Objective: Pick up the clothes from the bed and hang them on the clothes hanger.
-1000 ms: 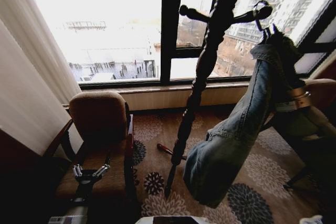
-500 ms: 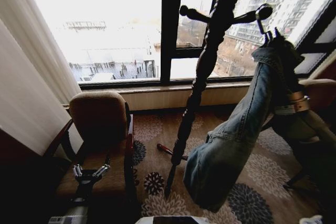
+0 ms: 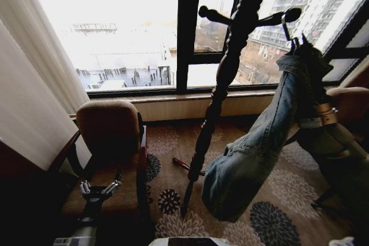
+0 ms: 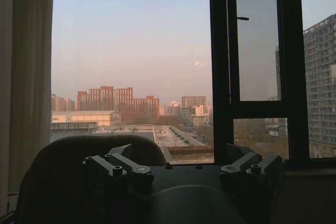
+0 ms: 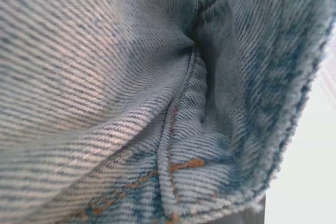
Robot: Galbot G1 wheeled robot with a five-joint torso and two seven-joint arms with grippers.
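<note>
Denim jacket [image 3: 253,154], one, hangs beside coat stand [image 3: 222,84]; right jaws' state hidden; left gripper [image 3: 99,189] jaws apart.

Patterned carpet [image 3: 277,200] carries dark coat stand [image 3: 222,84], brown armchair [image 3: 109,142].

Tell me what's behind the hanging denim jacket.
Behind the denim jacket the right arm reaches up, its pincer covered by cloth. The hanger's hook sits on the coat stand's peg.
</note>
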